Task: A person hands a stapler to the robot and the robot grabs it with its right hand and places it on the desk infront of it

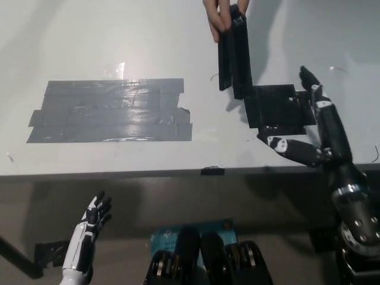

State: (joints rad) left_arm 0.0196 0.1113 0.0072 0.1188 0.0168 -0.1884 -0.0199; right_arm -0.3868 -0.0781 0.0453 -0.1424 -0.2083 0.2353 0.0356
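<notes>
Long black stapler (234, 56): held at its far end by a person's hand (215, 16) at the top edge, hanging over the white desk (89, 35) with its near end just beside the small black taped square (279, 107). Black right hand (312, 133): raised over the desk's near right edge beside that square, fingers spread apart and empty, not touching the stapler. White left hand (95, 217): resting below the desk edge at lower left, fingers loosely apart, empty; large grey tape patch (110, 111) lies on the desk's left half.

Pale desk (119, 35) above a dim floor (35, 208).
I see grey tape (110, 111) left of centre, a black tape patch (279, 107) right, soft glare at the upper left.
</notes>
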